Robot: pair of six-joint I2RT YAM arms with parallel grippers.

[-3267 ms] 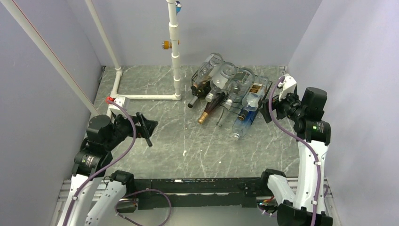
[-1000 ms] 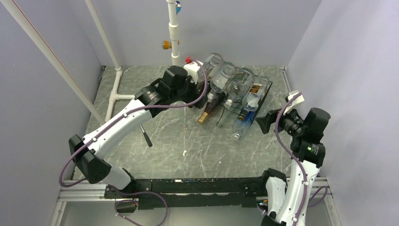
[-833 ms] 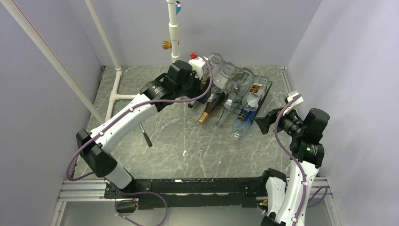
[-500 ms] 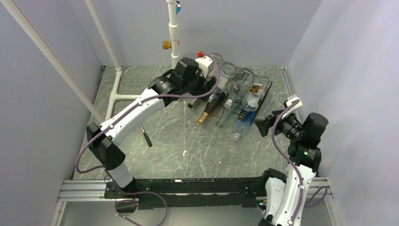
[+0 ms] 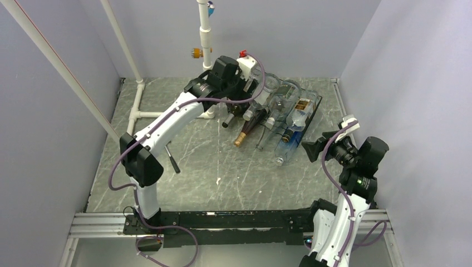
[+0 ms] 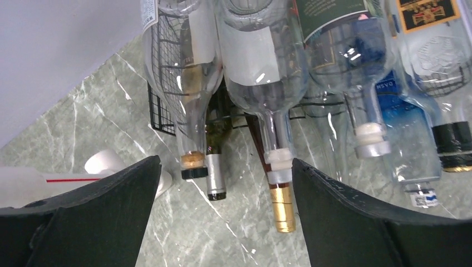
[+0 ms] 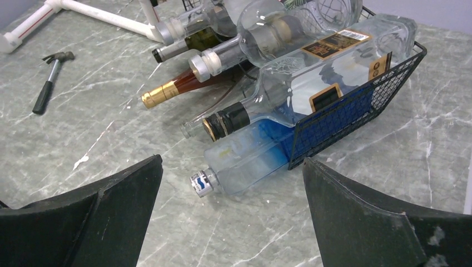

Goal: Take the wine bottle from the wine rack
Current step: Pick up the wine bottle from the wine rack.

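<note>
Wine bottles (image 5: 261,111) of glass, clear and dark, lie on their sides, stacked in black wire wine rack (image 5: 313,110) at far side of grey marbled table (image 5: 222,172), necks pointing toward the arms. None is off the rack. Left gripper (image 6: 224,167) hangs over rack's left end, jaws wide apart, nothing between them touched. Between its fingers (image 6: 111,211) in the wrist view: clear bottle with black cap (image 6: 192,133), dark green bottle with silver cap (image 6: 214,178) under it, clear bottle with white collar (image 6: 270,111), amber bottle with gold foil neck (image 6: 284,206) poking out below. Blue-tinted square bottle (image 7: 250,158) sits lowest at rack's right, by the grid side, neck overhanging onto the table. Right gripper (image 7: 231,164) is near the rack's right end, apart from it, jaws spread wide, holding nothing. Small black hammer (image 5: 172,160) lies on table left of the bottles. White pipe frame (image 5: 206,33) stands behind left arm.
</note>
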